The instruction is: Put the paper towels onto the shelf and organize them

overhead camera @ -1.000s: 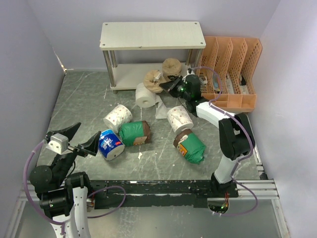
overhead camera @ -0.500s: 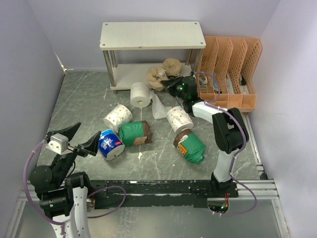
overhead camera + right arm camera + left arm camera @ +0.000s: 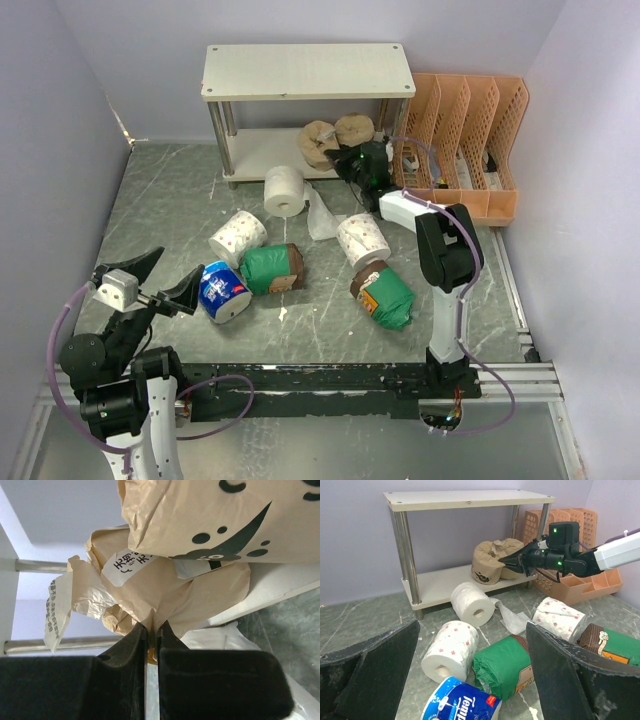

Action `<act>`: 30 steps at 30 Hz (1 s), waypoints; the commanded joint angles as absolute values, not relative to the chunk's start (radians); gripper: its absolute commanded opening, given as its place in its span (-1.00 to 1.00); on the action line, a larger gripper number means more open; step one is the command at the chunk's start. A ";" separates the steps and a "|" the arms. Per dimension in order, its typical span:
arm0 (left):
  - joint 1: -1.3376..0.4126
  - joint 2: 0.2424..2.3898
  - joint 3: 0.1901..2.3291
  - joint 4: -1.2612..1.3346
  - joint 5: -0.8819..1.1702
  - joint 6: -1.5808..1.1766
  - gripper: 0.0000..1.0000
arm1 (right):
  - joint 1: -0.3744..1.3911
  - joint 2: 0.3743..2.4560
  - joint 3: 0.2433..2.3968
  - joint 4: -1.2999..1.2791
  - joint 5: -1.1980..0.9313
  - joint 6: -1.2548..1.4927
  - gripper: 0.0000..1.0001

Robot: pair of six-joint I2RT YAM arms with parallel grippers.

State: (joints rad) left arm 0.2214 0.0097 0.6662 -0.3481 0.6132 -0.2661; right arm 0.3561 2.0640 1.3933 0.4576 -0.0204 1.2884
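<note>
Both tan rolls now sit on the lower board of the shelf (image 3: 262,150), and the right arm has stretched in after them. The plain white roll (image 3: 284,190) has slid a little left too, its loose sheet trailing on the floor beside it.

The right gripper (image 3: 150,628) has its jaws pinched almost together on a thin fold of wrapper of the labelled tan roll (image 3: 200,590). The printed tan roll (image 3: 225,520) is pressed right against it.

Down at the near edge, the left gripper (image 3: 178,263) hangs with jaws wide apart, holding nothing, and the blue-white roll (image 3: 224,291) lies just beside it.

On the floor lie the left patterned roll (image 3: 238,238), with the left green roll (image 3: 270,268) near it. The right patterned roll (image 3: 363,238) touches the right green roll (image 3: 385,295).

The orange file organizer (image 3: 470,110) stands just right of the shelf.
</note>
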 commanded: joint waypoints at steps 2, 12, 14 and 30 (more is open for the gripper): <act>0.216 -0.003 0.666 -0.320 0.635 -0.272 0.98 | 0.314 2.083 1.469 0.457 0.018 1.298 -1.00; 0.213 -0.003 0.664 -0.316 0.641 -0.274 0.98 | 0.256 2.107 1.531 0.437 -0.041 1.285 -0.27; 0.214 -0.003 0.664 -0.314 0.641 -0.274 0.98 | 0.253 2.111 1.555 0.434 -0.061 1.270 0.09; 0.223 0.000 0.661 -0.313 0.654 -0.269 0.98 | 0.498 1.456 0.968 0.365 -0.004 0.878 1.00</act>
State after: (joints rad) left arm 0.2207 0.0097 0.6640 -0.3401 0.6319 -0.2665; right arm 0.3904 1.6588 1.1213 0.4358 -0.1040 1.0706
